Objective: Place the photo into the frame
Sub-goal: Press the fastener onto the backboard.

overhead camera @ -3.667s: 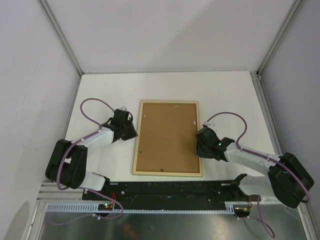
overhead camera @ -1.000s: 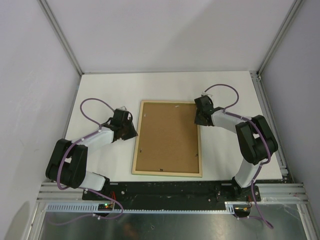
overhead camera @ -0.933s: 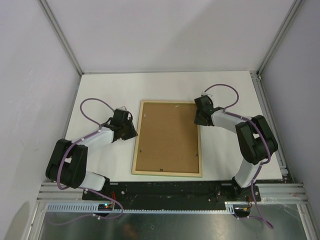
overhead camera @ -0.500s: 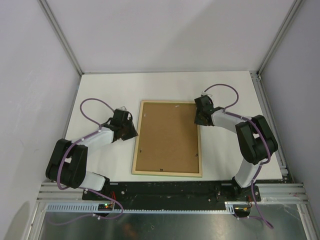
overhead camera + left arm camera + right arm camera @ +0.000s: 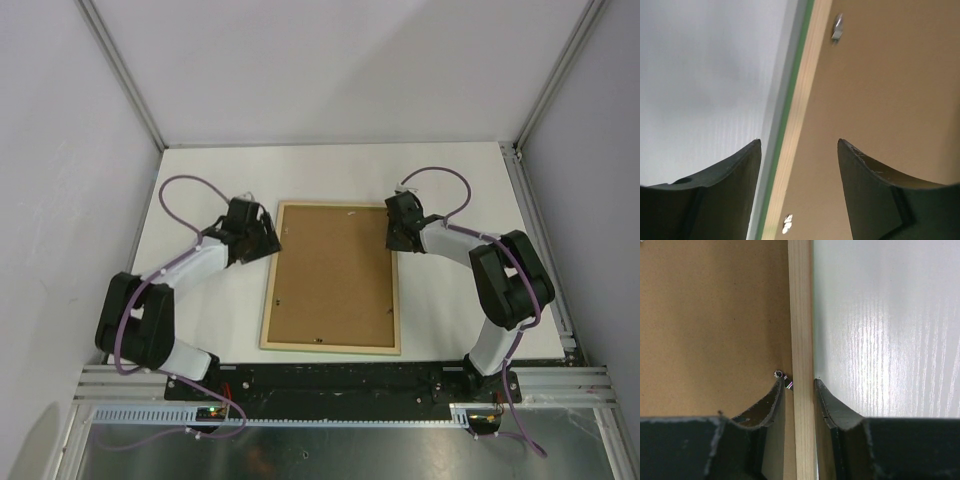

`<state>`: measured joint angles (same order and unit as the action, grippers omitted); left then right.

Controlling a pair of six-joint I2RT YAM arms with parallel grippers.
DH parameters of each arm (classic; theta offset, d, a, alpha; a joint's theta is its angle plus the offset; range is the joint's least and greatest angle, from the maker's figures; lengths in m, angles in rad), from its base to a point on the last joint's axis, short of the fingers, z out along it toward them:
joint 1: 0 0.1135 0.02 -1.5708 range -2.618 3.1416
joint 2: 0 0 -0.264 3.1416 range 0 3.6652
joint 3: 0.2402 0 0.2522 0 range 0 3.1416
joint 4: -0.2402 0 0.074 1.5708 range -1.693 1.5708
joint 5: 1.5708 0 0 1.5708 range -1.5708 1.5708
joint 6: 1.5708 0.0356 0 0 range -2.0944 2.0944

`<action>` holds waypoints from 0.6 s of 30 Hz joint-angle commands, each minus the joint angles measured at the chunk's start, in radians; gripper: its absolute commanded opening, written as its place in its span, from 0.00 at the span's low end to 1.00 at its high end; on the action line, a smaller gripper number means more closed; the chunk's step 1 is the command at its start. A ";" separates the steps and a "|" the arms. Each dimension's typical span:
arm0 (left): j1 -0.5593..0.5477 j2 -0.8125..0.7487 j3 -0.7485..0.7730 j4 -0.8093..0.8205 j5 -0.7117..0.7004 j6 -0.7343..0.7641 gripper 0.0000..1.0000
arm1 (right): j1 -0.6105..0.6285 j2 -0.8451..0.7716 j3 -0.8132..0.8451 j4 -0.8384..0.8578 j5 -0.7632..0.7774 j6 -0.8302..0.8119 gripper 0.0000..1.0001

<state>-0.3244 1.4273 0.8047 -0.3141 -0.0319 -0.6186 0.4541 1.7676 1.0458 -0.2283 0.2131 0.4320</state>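
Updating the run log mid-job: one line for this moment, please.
stage: frame back-up on table | left jaws: open astride left rail | right jaws: shut on right rail | photo: not visible

White table (image 5: 450,180), pale walls (image 5: 330,70) (aluminium corner posts (image 5: 120,72)).

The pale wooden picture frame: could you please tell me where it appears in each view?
Top external: pale wooden picture frame at centre, between left gripper and right gripper.
Left wrist: its rail runs diagonally between the open left gripper's fingers.
Right wrist: its rail runs vertically, clamped by the right gripper.
Shared landmark: brown backing board.
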 commanded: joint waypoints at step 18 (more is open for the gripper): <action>0.033 0.409 0.454 -0.097 -0.048 0.262 0.69 | 0.026 -0.026 0.016 -0.042 -0.062 -0.078 0.00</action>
<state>-0.2958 1.8149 1.2068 -0.3985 -0.0856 -0.4080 0.4690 1.7653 1.0492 -0.2310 0.1955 0.3790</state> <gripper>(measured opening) 0.698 0.228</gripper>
